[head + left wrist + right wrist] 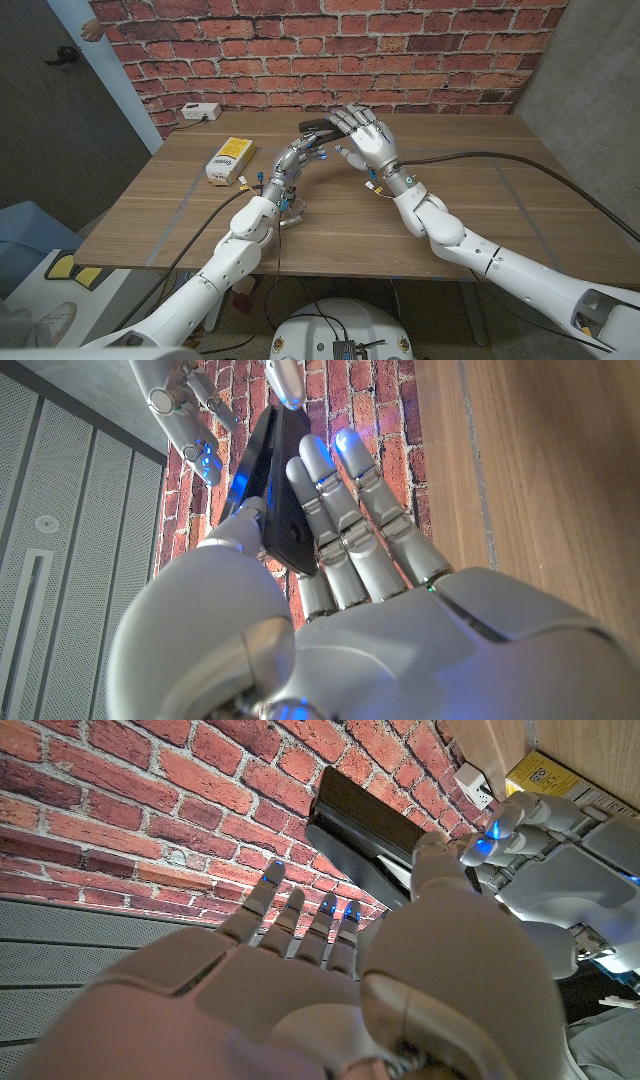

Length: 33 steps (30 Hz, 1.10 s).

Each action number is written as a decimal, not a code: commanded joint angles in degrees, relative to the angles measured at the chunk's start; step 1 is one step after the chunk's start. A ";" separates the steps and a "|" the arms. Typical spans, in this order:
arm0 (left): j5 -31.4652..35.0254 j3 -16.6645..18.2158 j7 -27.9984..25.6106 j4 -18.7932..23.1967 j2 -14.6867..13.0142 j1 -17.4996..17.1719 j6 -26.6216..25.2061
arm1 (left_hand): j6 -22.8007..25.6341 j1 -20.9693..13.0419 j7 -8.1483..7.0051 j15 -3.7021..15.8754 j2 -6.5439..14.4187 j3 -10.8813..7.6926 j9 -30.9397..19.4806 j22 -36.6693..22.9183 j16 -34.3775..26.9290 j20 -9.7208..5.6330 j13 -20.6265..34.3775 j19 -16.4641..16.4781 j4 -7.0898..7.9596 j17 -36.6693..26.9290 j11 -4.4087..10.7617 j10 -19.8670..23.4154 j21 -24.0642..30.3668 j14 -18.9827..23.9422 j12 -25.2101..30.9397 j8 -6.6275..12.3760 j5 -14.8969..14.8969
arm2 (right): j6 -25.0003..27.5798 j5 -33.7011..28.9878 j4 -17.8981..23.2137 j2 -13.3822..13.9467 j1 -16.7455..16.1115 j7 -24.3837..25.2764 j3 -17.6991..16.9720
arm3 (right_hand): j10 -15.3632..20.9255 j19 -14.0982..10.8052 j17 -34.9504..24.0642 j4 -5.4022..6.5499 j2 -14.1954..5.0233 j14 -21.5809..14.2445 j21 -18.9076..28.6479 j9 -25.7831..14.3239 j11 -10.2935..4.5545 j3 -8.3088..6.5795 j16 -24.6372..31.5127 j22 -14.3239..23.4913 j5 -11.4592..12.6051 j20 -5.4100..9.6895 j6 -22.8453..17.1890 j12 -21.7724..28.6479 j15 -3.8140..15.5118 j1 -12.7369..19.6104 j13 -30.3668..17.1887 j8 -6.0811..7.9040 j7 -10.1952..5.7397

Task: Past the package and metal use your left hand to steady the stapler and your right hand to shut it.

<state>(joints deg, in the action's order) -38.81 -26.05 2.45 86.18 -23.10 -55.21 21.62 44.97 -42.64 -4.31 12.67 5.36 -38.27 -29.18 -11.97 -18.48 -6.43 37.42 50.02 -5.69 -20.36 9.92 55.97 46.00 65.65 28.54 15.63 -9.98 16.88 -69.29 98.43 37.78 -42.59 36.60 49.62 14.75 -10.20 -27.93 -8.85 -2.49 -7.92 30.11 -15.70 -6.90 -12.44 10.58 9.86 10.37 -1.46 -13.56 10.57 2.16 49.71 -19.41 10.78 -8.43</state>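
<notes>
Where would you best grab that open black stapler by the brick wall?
Probably by the low base of the black stapler, from its sides, as the left hand does. The top arm stands lifted at an angle, so the right hand above can press it down.

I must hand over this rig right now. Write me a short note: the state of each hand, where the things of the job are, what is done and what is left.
Left hand: holds the stapler at the far side of the table; in the left wrist view its fingers lie along the black body.
Right hand: open, fingers spread, over the stapler's top; its thumb is near the left hand's fingers.
Stapler: still open, the two arms apart in a wedge.
Yellow package: to the left of the left hand, not touched.
Done: stapler steadied.
Left: press down with the right hand until it shuts.
</notes>
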 commanded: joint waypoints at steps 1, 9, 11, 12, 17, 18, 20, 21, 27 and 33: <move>-0.08 -0.08 -0.15 -0.06 0.12 0.06 -0.25 | 3.01 -4.69 2.66 0.76 4.95 -0.22 -0.10 -0.07 -0.48 -2.53 -0.20 -0.28 -0.14 -0.21 2.01 2.68 0.51 0.54 -0.12 -0.09 -0.11 | 1.75 -4.16 -0.48 -0.71 1.29 -3.88 1.73 | -2.18 1.00 0.75 -0.04 0.18 1.65 -0.94 0.12 0.27 0.18 -0.01 0.10 -0.09 0.05 2.29 -0.17 7.41 0.91 0.02 -0.35 -0.01; -0.24 -0.10 -0.01 -0.22 0.09 -0.06 -0.35 | 3.11 -4.67 2.63 0.75 4.93 -0.20 -0.04 -0.06 -0.50 -2.56 -0.18 -0.37 -0.20 -0.26 2.02 2.96 0.72 0.54 -0.08 -0.25 -0.08 | 2.61 -4.47 -0.23 -1.10 1.90 -7.74 1.83 | -5.49 2.47 2.06 -0.44 -0.14 4.63 -2.58 0.54 0.68 -0.44 -0.15 0.06 -0.02 -0.22 5.01 -0.22 6.52 2.74 0.35 -0.25 0.96; -0.29 -0.14 0.11 -0.38 0.17 -0.03 -0.29 | 3.20 -4.65 2.61 0.74 4.93 -0.19 -0.03 -0.05 -0.48 -2.55 -0.15 -0.38 -0.19 -0.23 2.02 2.98 0.79 0.54 -0.08 -0.27 -0.07 | 2.80 -4.91 -0.28 -1.18 2.15 -8.45 2.04 | -6.06 2.74 2.33 -0.44 -0.12 5.14 -2.92 0.64 0.99 -0.49 -0.11 0.06 -0.04 -0.43 5.69 -0.19 6.20 2.99 0.43 -0.28 1.53; -0.28 -0.18 0.21 -0.51 0.24 0.01 -0.20 | 3.18 -4.64 2.61 0.74 4.94 -0.18 -0.02 -0.05 -0.50 -2.56 -0.14 -0.43 -0.19 -0.25 2.02 3.00 0.80 0.57 -0.07 -0.30 -0.07 | 2.85 -5.04 -0.45 -1.28 2.27 -8.45 2.11 | -6.20 2.78 2.39 -0.43 -0.11 5.26 -2.99 0.67 1.04 -0.49 -0.10 0.06 -0.04 -0.48 5.80 -0.18 6.08 3.03 0.45 -0.26 1.63; -0.32 -0.34 0.63 -0.86 0.30 0.20 -0.20 | 3.14 -4.60 2.69 0.74 4.90 -0.17 0.03 -0.04 -0.50 -2.56 -0.26 -0.51 -0.22 -0.29 2.00 2.86 0.96 0.54 -0.26 -0.46 -0.06 | 2.56 -5.03 -1.17 -1.70 2.90 -8.39 2.43 | -6.51 3.34 2.63 -0.35 -0.11 5.70 -3.46 0.76 0.76 -0.51 0.00 0.06 -0.07 -0.81 6.22 -0.06 5.95 3.17 0.53 -0.18 1.46; -0.33 -0.34 0.64 -0.90 0.33 0.21 -0.17 | 3.11 -4.59 2.71 0.74 4.89 -0.17 0.03 -0.03 -0.48 -2.56 -0.27 -0.51 -0.23 -0.28 1.99 2.82 0.99 0.51 -0.29 -0.49 -0.06 | 2.67 -5.19 -1.28 -1.78 2.98 -8.43 2.52 | -6.56 3.54 2.70 -0.33 -0.11 5.79 -3.63 0.79 0.73 -0.53 0.06 0.06 -0.08 -0.55 6.33 0.01 5.98 3.23 0.55 -0.14 1.41; -0.30 -0.35 0.61 -0.91 0.33 0.22 -0.19 | 3.12 -4.57 2.71 0.72 4.90 -0.16 0.05 -0.03 -0.45 -2.58 -0.27 -0.56 -0.22 -0.26 1.99 2.76 1.05 0.47 -0.34 -0.55 -0.07 | 2.69 -5.23 -1.45 -1.87 3.14 -8.60 2.66 | -6.61 3.63 2.80 -0.32 -0.16 5.92 -3.77 0.82 0.70 -0.57 0.12 0.06 -0.07 -0.07 6.47 0.09 5.98 3.34 0.58 -0.09 1.22; -0.31 -0.34 0.60 -0.91 0.35 0.22 -0.18 | 3.11 -4.56 2.70 0.72 4.90 -0.16 0.06 -0.03 -0.45 -2.57 -0.26 -0.56 -0.22 -0.27 1.99 2.77 1.07 0.48 -0.34 -0.56 -0.07 | 2.76 -5.36 -1.61 -1.93 3.21 -8.49 2.75 | -6.60 3.63 2.82 -0.32 -0.17 5.93 -3.79 0.82 0.71 -0.58 0.14 0.06 -0.07 -0.05 6.51 0.11 5.97 3.36 0.58 -0.08 1.23; -0.30 -0.30 0.39 -0.84 0.31 0.27 -0.44 | 3.15 -4.50 2.82 0.72 4.93 -0.14 0.11 -0.01 -0.43 -2.57 -0.32 -0.66 -0.21 -0.25 1.99 2.64 1.26 0.47 -0.51 -0.72 -0.07 | 2.09 -4.93 -2.06 -1.98 3.52 -7.73 3.09 | -5.53 3.54 3.13 -0.40 -0.44 5.97 -4.11 0.91 0.56 -0.86 0.42 0.07 0.06 0.06 6.21 0.76 5.99 3.99 0.61 0.34 1.21; -0.19 -0.40 0.44 -0.81 0.27 0.40 -0.59 | 3.17 -4.45 2.72 0.71 4.95 -0.13 0.15 0.01 -0.41 -2.57 -0.26 -0.74 -0.19 -0.25 2.00 2.70 1.42 0.45 -0.50 -0.84 -0.08 | 1.77 -4.87 -2.60 -2.18 3.76 -6.74 3.47 | -4.30 3.37 3.53 -0.46 -0.68 5.69 -4.49 1.02 0.32 -1.16 0.80 0.07 0.23 0.16 5.24 1.42 6.26 4.72 0.59 0.94 1.06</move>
<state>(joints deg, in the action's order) -39.05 -26.32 2.84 85.46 -22.84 -55.06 21.31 44.94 -42.64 -4.27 12.48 5.36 -38.02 -28.87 -11.99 -18.48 -6.13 37.05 49.52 -5.77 -20.34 9.72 56.61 47.06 65.82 28.16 14.96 -9.68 19.26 -74.15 96.74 35.99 -39.42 28.81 52.43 9.43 -6.53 -24.42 -9.49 -3.03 -2.21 25.84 -14.63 -6.45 -13.09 10.86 9.88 10.37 -1.65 -7.57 11.26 1.75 53.43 -18.66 11.27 -7.09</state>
